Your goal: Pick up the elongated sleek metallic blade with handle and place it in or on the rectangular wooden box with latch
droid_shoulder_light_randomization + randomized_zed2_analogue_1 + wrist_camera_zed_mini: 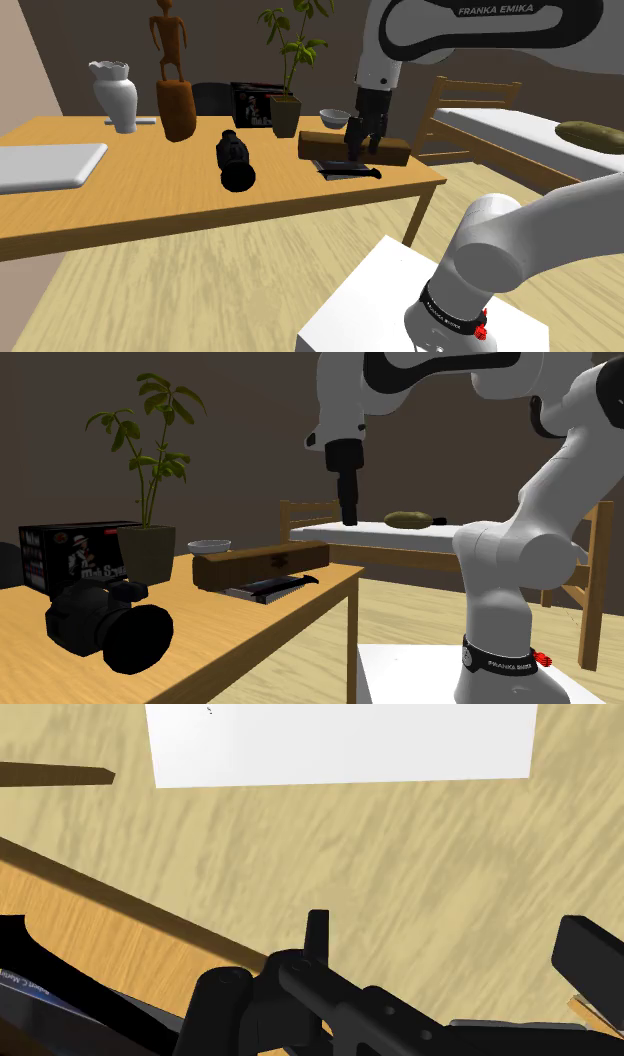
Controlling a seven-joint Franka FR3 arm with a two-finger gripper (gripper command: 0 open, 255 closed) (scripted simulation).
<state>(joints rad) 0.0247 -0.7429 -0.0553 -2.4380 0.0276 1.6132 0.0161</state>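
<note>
Shoulder view shows the pincer (pixel 362 148) spread apart, holding nothing, up above the desk (pixel 150 200). The dark knife (pixel 348 170) lies flat on a book on the desk, just beside the brown box (pixel 322 145).

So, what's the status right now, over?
End effector open, empty, hovering over the table. Knife lies untouched beside the wooden box. Black camera sits apart.

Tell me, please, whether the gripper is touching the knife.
Apart. In the second exterior view the gripper hangs well above the knife, which lies on a book beside the box.
</note>
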